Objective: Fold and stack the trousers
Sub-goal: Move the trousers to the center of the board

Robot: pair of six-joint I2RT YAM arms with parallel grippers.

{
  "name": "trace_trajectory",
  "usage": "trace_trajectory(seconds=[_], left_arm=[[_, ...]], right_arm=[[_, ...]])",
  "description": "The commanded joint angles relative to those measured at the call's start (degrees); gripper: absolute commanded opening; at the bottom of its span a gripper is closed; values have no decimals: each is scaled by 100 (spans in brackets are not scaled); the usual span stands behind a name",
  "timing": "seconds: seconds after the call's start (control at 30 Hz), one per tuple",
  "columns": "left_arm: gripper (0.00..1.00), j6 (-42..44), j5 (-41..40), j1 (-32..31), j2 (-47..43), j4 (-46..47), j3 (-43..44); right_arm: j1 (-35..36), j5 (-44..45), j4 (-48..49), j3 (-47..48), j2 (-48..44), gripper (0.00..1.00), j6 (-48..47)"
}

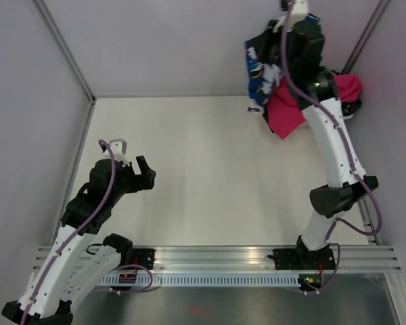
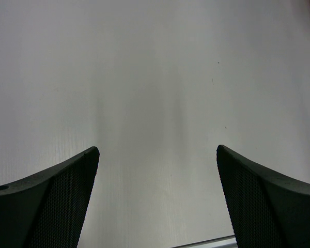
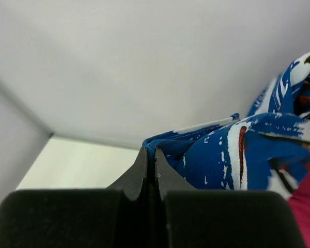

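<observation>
1. Trousers [image 1: 258,71] hang in the upper right of the overhead frame, lifted high off the table [image 1: 210,169] by the right gripper [image 3: 151,160]. In the right wrist view its fingers are pressed together on a thin pinch of blue fabric at the very tips.
2. That pinch looks shallow. If the arm swings or drops quickly, the cloth could slide out and fall in a heap at the back right corner.
3. A pink garment [image 1: 287,105] sits right against the trousers, touching them near the arm. It may be caught up and dragged along, spoiling any clean lay-out; whether it is actually snagged I cannot tell.
4. The left gripper [image 1: 141,172] waits at lower left, well apart from the cloth, fingers spread wide with only bare table between them. With one hold only, the trousers will likely hang bunched and land twisted.
5. The hanging fabric drapes close to the right arm's own links and cable [image 1: 304,95], so it could wrap around them.
</observation>
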Motion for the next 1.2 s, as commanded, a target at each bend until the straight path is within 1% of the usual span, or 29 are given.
trace_trajectory(seconds=[0.0,0.03,0.07,0.1,0.13,0.17,0.2,0.23,0.3,0.33,0.37,0.4,0.47,0.5,0.57,0.63,0.67,0.7,0.77,0.8,0.83,0.9,0.93,0.97,1.0,1.03,1.1,1.13,1.17], left_arm=[[100,-24,-339,-9,-107,23,42],[100,-138,-592,-9,-150,-21,51],[100,-208,-769,-9,-168,-152,60],[100,-279,-971,0,-186,-231,121],[100,-445,-1399,0,-247,-328,156],[100,-525,-1612,0,-291,-494,200],[100,-604,-1797,0,-361,-574,218],[100,-726,-2077,0,-518,-627,227],[100,-806,-2273,-9,-747,-689,227],[100,-894,-2456,0,-870,-715,218],[100,-947,-2536,0,-1132,-733,209],[100,-982,-2607,0,-1257,-759,174],[100,-983,-2634,-9,-1607,-698,87],[100,-948,-2590,-9,-1688,-576,43],[100,-886,-2502,0,-1741,-522,7],[100,-886,-2450,0,-1593,-557,24],[100,-877,-2415,-9,-1514,-557,42],[100,-868,-2371,-9,-1304,-566,59],[100,-763,-2108,-9,-1075,-496,68],[100,-728,-2002,-9,-943,-470,86],[100,-675,-1801,-9,-663,-443,103],[100,-579,-1615,-9,-372,-443,235],[100,-578,-1510,0,-57,-434,279],[100,-648,-1526,0,120,-556,462],[100,-857,-1544,0,313,-618,568],[100,-955,-1483,-9,663,-662,674],[100,-1175,-1291,-9,955,-470,859],[100,-1237,-1211,0,1183,-287,859],[100,-1316,-1149,-9,1316,176,842]], right_arm=[[1866,298,-230,577,-399,0,-803],[2236,719,-231,516,-495,0,-944],[2788,819,-222,463,-557,0,-1058],[2959,837,-213,367,-619,0,-1025],[3082,724,-187,9,-785,0,-911],[3170,619,-108,-247,-882,0,-771],[3171,479,-38,-910,-1100,0,-543],[3189,381,32,-1326,-1216,0,-489],[3233,398,251,-2178,-1401,0,-392],[3242,407,296,-2974,-1523,0,-313],[3242,424,410,-3374,-1577,0,-208],[3242,311,454,-4109,-1647,0,-137],[3250,345,516,-4737,-1700,0,91],[3250,572,499,-5219,-1761,0,144],[3250,915,490,-5635,-1893,0,320],[3250,1057,438,-6163,-2183,0,513],[3250,988,359,-6321,-2279,0,592],[3250,865,332,-6723,-2489,0,663],[3250,653,332,-7173,-2736,0,725],[3250,766,271,-7549,-2946,1,760],[3242,1167,157,-7649,-3027,4,795],[3181,1566,-614,-7589,-3063,30,1093],[2945,1532,-887,-7501,-3045,43,1181],[2847,1201,-1403,-7396,-3019,76,1260],[2803,1120,-1600,-7168,-3019,97,1270],[2811,1075,-1706,-7053,-3071,98,1261],[2811,1004,-1690,-6729,-3325,98,1191],[2802,987,-1472,-6596,-3396,98,1130],[2802,961,-1339,-6334,-3492,98,1059]])
